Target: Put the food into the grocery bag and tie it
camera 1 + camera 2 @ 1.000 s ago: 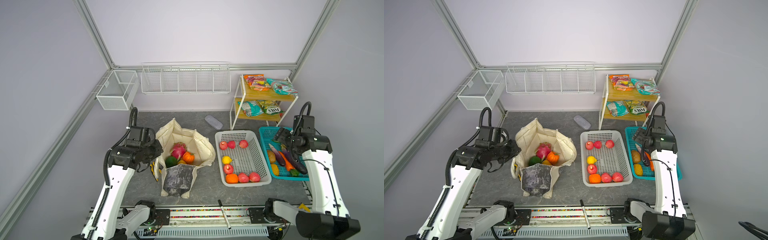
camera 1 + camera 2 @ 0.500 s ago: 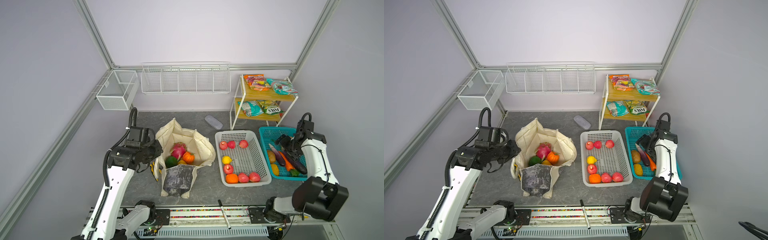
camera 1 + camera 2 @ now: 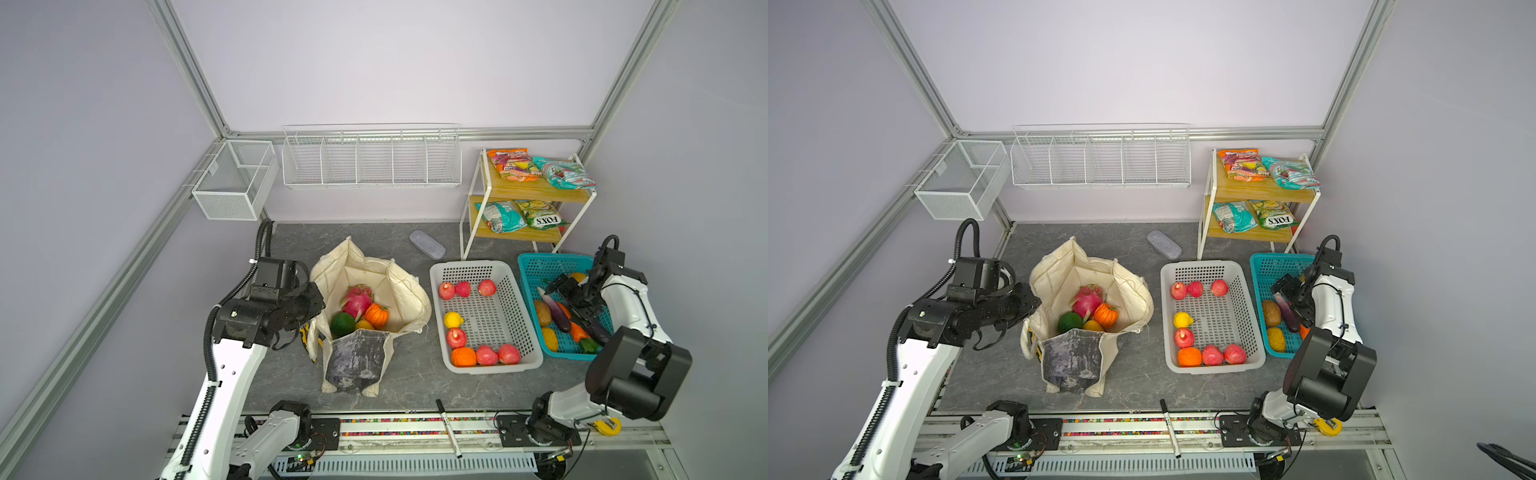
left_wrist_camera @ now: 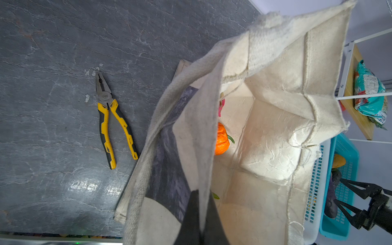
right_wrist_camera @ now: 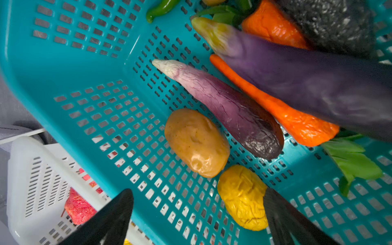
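The cream grocery bag [image 3: 409, 291] [image 3: 1133, 293] stands open left of centre in both top views. Inside lie a pink dragon fruit [image 3: 356, 300], a small orange pumpkin [image 3: 377, 314] and a green fruit [image 3: 343, 324]. My left gripper [image 4: 200, 203] is shut on the bag's left wall, holding the mouth open. My right gripper [image 5: 197, 192] [image 3: 563, 300] hangs open low over the teal basket [image 5: 63, 63]. Under it lie a wrinkled yellow piece [image 5: 241, 197], a potato [image 5: 196, 142], a purple eggplant [image 5: 222, 108] and a carrot [image 5: 297, 118]; the yellow piece lies below the fingers, touched by neither.
A white basket [image 3: 469, 266] with apples, an orange and a lemon sits between the bag and the teal basket. Snack packets lie on the wooden shelf [image 3: 532, 191] behind. A grey case [image 3: 427, 244], yellow pliers [image 4: 110, 118] and a marker [image 3: 448, 428] lie on the table.
My right arm has folded down and lowered its gripper into the teal basket, with the jaws spreading wider. The left gripper and the bag have not moved.
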